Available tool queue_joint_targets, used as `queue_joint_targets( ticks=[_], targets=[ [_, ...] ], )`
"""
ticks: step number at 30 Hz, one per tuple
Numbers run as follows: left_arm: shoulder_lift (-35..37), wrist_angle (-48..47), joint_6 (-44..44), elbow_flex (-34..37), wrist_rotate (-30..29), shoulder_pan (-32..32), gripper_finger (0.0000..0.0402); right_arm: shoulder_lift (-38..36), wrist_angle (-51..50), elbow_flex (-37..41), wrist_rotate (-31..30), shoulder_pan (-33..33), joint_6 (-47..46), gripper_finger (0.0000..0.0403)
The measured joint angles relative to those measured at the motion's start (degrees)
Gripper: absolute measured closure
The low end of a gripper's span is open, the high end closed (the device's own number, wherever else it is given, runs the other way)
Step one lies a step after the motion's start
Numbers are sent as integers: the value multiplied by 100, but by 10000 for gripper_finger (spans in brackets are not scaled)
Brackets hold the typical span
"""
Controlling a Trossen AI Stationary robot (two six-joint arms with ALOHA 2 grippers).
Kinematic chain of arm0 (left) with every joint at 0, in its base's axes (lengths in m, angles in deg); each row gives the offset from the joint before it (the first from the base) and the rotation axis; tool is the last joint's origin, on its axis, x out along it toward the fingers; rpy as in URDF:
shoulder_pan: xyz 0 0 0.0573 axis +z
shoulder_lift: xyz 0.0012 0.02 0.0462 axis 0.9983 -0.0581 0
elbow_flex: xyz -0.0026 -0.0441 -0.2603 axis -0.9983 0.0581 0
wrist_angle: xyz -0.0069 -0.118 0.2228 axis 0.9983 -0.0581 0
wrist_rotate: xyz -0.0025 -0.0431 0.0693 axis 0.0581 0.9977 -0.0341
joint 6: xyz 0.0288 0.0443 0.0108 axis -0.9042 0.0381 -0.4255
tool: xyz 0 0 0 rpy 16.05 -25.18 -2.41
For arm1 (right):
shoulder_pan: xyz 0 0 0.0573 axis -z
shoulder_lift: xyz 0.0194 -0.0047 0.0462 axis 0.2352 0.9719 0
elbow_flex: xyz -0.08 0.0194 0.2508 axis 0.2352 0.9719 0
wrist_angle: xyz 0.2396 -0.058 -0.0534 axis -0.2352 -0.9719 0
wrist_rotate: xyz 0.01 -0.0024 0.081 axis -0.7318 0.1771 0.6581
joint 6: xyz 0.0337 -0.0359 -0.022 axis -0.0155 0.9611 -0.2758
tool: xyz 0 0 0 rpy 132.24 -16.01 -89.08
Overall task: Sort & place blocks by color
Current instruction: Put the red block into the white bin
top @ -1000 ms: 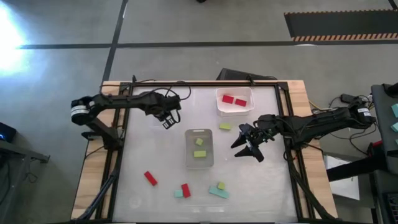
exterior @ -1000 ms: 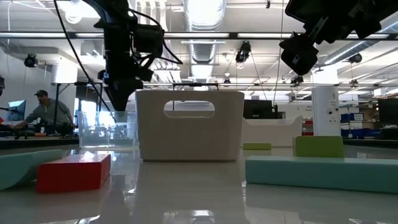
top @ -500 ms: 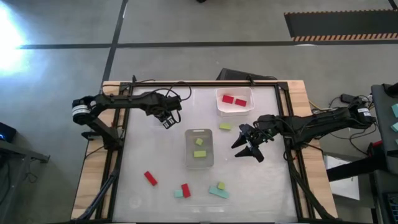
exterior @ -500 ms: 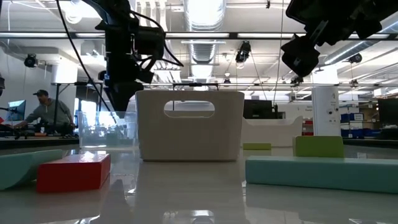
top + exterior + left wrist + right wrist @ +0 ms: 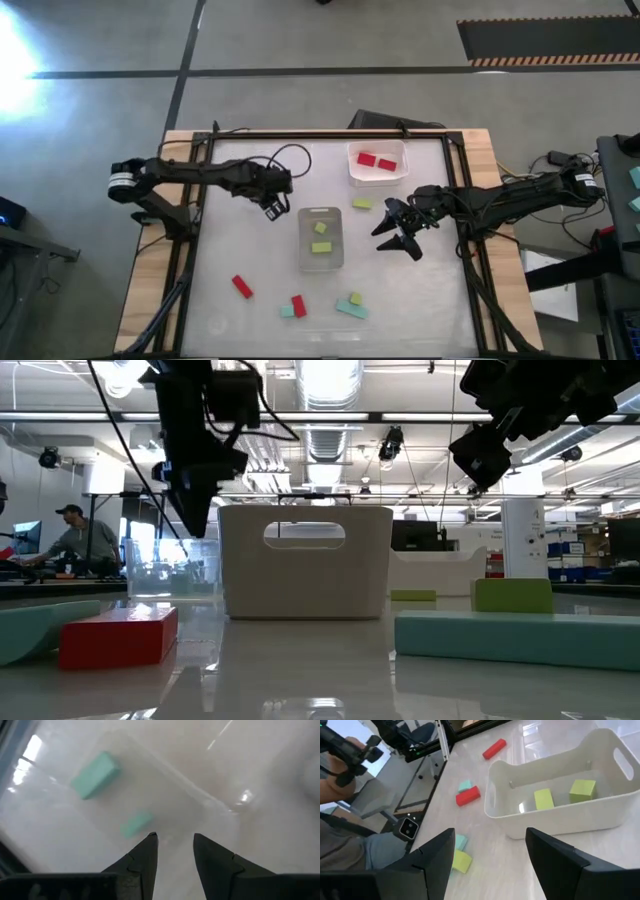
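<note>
With fingers slightly apart and empty, the left end effector (image 5: 272,207) hangs over the clear tray (image 5: 165,785) holding two teal blocks (image 5: 95,768), a drop seemingly done; the right end effector (image 5: 396,240) gapes near mid-worktop, and next comes fetching loose blocks (image 5: 296,305) by the front edge.

Left pincer (image 5: 274,207) hangs left of frame centre, empty, fingers slightly apart; right pincer (image 5: 395,236) right of centre, gaping.
</note>
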Motion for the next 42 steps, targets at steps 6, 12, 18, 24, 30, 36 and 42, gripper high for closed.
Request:
queue_joint_targets(
  ticks=[6, 12, 18, 24, 30, 36, 42],
  targets=[
    [181, -7, 963, -149, 391, -775, 292, 0, 44, 0, -300, -2, 203, 170],
    [170, -9, 1390, -255, 1179, -1793, 292, 0, 38, -28, -352, 0, 562, 170],
    [164, -47, 329, -103, 2032, -2969, 292, 2, 46, -110, -352, 0, 847, 170],
    [161, -30, 342, 73, 2012, -3664, 292, 2, 49, -116, -352, 0, 970, 170],
    [161, 394, 390, 378, 1874, -4196, 292, 2, 49, -116, -354, 0, 957, 170],
    [161, 857, 294, 722, 1899, -4615, 292, 2, 46, -116, -352, 0, 957, 170],
    [159, 1166, 57, 960, 1955, -4898, 292, 2, 47, -116, -352, 0, 953, 170]
  ],
)
